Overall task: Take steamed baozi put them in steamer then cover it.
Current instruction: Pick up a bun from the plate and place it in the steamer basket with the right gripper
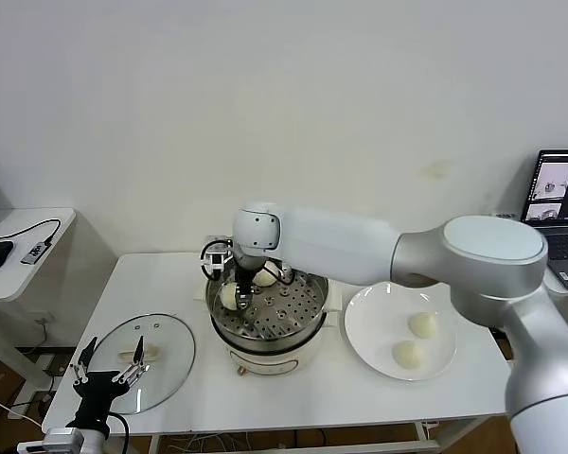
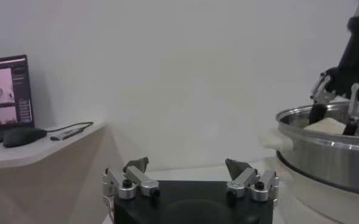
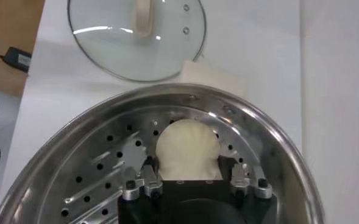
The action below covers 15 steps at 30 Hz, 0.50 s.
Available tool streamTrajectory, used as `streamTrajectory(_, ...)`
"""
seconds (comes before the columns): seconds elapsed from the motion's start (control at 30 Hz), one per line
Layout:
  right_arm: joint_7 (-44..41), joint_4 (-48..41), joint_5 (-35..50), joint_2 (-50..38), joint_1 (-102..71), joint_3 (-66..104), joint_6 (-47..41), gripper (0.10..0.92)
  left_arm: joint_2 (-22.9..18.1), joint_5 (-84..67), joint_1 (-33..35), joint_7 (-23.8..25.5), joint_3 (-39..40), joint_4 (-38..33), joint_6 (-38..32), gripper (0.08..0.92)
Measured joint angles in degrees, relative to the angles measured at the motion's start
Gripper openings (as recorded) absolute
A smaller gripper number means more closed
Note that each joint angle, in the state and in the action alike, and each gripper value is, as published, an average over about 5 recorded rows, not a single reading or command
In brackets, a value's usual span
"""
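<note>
A: Bottom left of the head view: what sits nearest?

B: The left gripper [image 1: 109,375], jaws apart and empty, just over the near edge of the glass cover [image 1: 142,362], which lies flat on the white table [image 1: 170,284]. The left wrist view shows those jaws spread [image 2: 188,173], plus a computer mouse [image 2: 22,136] on a side desk [image 2: 39,149]; the cover is outside that view.

A: And at frame centre?

B: The steamer [image 1: 270,326], a steel pot with a perforated tray. The right gripper [image 1: 235,288] reaches into its left part, straddling a steamed baozi [image 1: 230,297]. A second bun [image 1: 264,277] lies in the tray farther back.

A: What does the right wrist view add?

B: The bun [image 3: 186,149] rests on the tray between the fingers [image 3: 144,179]; the jaws look slightly parted, though contact cannot be told. The cover [image 3: 136,36] shows at the upper left.

A: To the right of the steamer?

B: A white plate [image 1: 369,322] holding two buns [image 1: 422,324] [image 1: 408,354]. Farthest, at the right edge, a laptop [image 1: 559,213].
</note>
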Motion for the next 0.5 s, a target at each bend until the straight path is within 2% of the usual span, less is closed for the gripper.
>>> streamTrajectory(0.13,-1.2,0.8,-0.8,-1.0,0.8,0.4,0.5,0.813,0.0,0.0,0.0,0.0,0.0,-0.1,0.0,0.823)
streamTrajectory(0.5,-9.5,11.2,-3.6,-13.2,9.3,-0.1,4.3,0.823,0.8,0.0,-0.2,0.1,0.0,-0.4,0.3,0.823)
